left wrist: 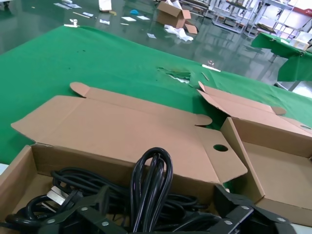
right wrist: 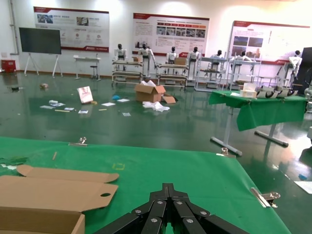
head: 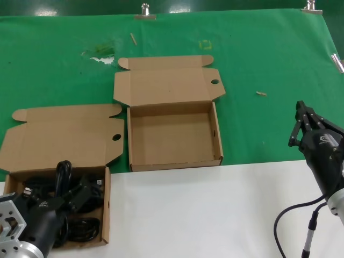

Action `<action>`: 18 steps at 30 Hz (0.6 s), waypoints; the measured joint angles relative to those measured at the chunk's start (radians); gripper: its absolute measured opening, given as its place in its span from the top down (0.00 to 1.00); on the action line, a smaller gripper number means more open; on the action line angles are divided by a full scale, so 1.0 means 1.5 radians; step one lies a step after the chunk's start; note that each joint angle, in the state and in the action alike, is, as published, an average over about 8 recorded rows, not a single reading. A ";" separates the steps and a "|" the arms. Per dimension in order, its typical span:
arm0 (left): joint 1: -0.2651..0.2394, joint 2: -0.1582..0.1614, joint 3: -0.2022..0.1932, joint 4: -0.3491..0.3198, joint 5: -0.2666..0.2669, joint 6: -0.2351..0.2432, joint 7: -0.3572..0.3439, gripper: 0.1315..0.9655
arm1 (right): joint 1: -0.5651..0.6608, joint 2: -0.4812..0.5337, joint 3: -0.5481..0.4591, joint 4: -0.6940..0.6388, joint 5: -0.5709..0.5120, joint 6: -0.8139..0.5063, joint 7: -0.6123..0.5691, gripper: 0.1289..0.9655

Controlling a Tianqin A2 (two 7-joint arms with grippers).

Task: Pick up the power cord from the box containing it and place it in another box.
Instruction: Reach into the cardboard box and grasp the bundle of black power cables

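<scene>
The power cord (head: pixel 80 215) lies as a loose black bundle in the open cardboard box (head: pixel 106 207) at the near left, with one loop standing up (head: pixel 63 171). My left gripper (head: pixel 60 198) is open and low in that box, with its fingers either side of the raised loop (left wrist: pixel 151 187). One finger (left wrist: pixel 83 214) is well apart from the other. The other box (head: pixel 172 140) stands open and empty in the middle, and also shows in the left wrist view (left wrist: pixel 273 170). My right gripper (head: pixel 301 115) is shut and empty, parked at the right above the green cloth, with its tips together (right wrist: pixel 168 187).
Both lids lie folded back flat (head: pixel 59 137) (head: pixel 169 80). Green cloth (head: pixel 269 54) covers the far part and a white tabletop (head: pixel 204 215) the near part. Metal clips (head: pixel 145 11) hold the cloth's far edge. My own thick cable (head: pixel 290 215) hangs at the near right.
</scene>
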 joint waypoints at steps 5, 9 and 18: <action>0.003 -0.002 -0.004 -0.006 -0.002 -0.002 0.000 0.29 | 0.000 0.000 0.000 0.000 0.000 0.000 0.000 0.99; 0.005 -0.004 -0.007 -0.009 -0.003 -0.004 0.000 0.37 | 0.000 0.000 0.000 0.000 0.000 0.000 0.000 0.99; 0.005 -0.003 -0.007 -0.010 -0.002 -0.004 0.003 0.62 | 0.000 0.000 0.000 0.000 0.000 0.000 0.000 0.99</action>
